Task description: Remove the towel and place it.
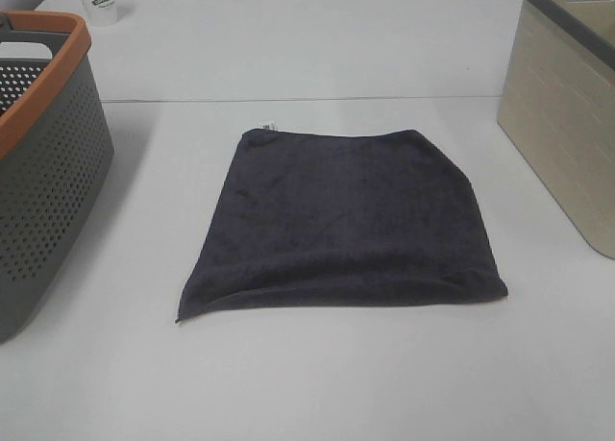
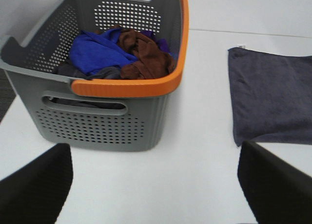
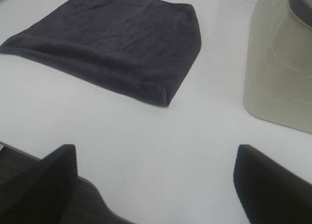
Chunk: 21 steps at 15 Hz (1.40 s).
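The dark charcoal-grey towel (image 1: 341,215) lies spread flat on the white table, mid-view, with a small white tag (image 1: 268,127) at its far left corner. It also shows in the left wrist view (image 2: 273,97) and the right wrist view (image 3: 112,38). Neither gripper shows in the exterior high view. My left gripper (image 2: 153,151) is open and empty above bare table, in front of the grey basket, with the towel off to one side. My right gripper (image 3: 155,153) is open and empty near the table's front edge, apart from the towel's near right corner.
A grey perforated basket with an orange rim (image 1: 48,172) stands at the left and holds blue and brown cloths (image 2: 117,53). A beige basket (image 1: 567,124) stands at the right, also in the right wrist view (image 3: 282,63). A white cup (image 1: 99,1) stands far back left.
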{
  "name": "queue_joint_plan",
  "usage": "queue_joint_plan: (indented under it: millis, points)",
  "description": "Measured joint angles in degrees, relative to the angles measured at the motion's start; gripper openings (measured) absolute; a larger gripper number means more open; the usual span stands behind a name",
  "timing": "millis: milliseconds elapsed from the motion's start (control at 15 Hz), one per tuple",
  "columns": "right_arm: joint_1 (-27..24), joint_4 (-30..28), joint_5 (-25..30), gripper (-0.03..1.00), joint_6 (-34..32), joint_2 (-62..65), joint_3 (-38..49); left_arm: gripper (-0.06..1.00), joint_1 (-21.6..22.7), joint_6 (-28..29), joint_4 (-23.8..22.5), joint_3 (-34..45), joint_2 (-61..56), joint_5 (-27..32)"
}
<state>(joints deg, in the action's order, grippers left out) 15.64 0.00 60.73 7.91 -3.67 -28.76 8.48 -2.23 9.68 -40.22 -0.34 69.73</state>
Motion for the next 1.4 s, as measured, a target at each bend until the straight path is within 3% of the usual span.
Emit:
queue_joint_plan:
  millis: [133, 200, 400, 733, 1067, 1400]
  points:
    - [0.0, 0.34, 0.0, 0.85, -0.06, 1.95, 0.0, 0.85, -1.83, -0.69, 1.32, 2.86, 0.0, 0.0]
    - [0.0, 0.34, 0.0, 0.85, -1.09, 3.78, 0.0, 0.85, -5.44, -1.6, 1.15, 6.99, 0.0, 0.06]
    - [0.0, 0.34, 0.0, 0.85, -2.92, 3.9, 0.0, 0.84, -9.0, -1.03, -4.13, 7.79, 0.0, 0.29]
    - [0.0, 0.34, 0.0, 0.85, -3.04, 3.9, 0.0, 0.82, -9.28, 5.84, -8.14, 8.59, 0.0, -2.81]
    - [0.0, 0.34, 0.0, 0.85, -3.04, 3.9, 0.0, 0.82, -11.52, 5.5, -8.37, 10.54, 0.0, -8.37]
    - [0.0, 0.34, 0.0, 0.85, -3.04, 3.9, 0.0, 0.81, -11.57, 5.5, -8.25, 10.83, 0.0, -9.45]
